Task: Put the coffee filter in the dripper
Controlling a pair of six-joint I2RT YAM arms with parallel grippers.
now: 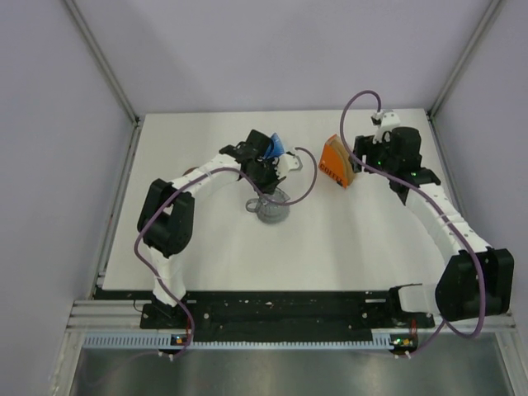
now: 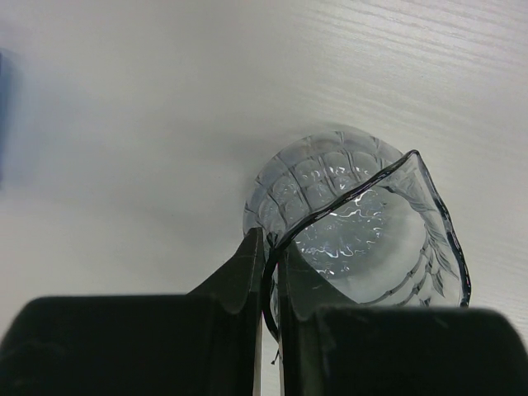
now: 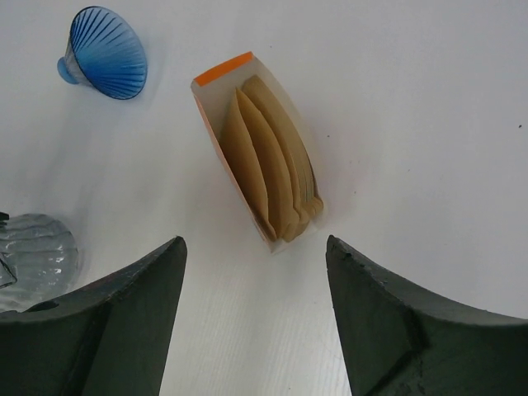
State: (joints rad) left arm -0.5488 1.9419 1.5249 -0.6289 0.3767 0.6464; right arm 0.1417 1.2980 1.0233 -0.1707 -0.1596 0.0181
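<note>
step in hand: fetching the coffee filter (image 3: 268, 157), standing with others in the orange packet (image 3: 223, 68) just ahead of the right claw (image 3: 253, 247), whose jaws are wide and empty. left claw (image 2: 270, 252) is clamped on the grey cup (image 2: 346, 214) rim; the dripper (image 3: 103, 54) lies tipped nearby. next move calls for pinching one filter alone.

A: Which colour is seen on the dripper (image 3: 103, 54)?
B: A bright, see-through blue is shown, lined with fine radiating ribs.
A: And on the coffee filters (image 3: 272, 165)?
B: A plain pale tan is seen. The packet (image 3: 223, 69) around them is edged in orange, with white inside.
A: The cup (image 2: 346, 214)?
B: A smoky, clear grey is shown, embossed with a quilted scale pattern, against a white, faintly grained table (image 2: 165, 99).
</note>
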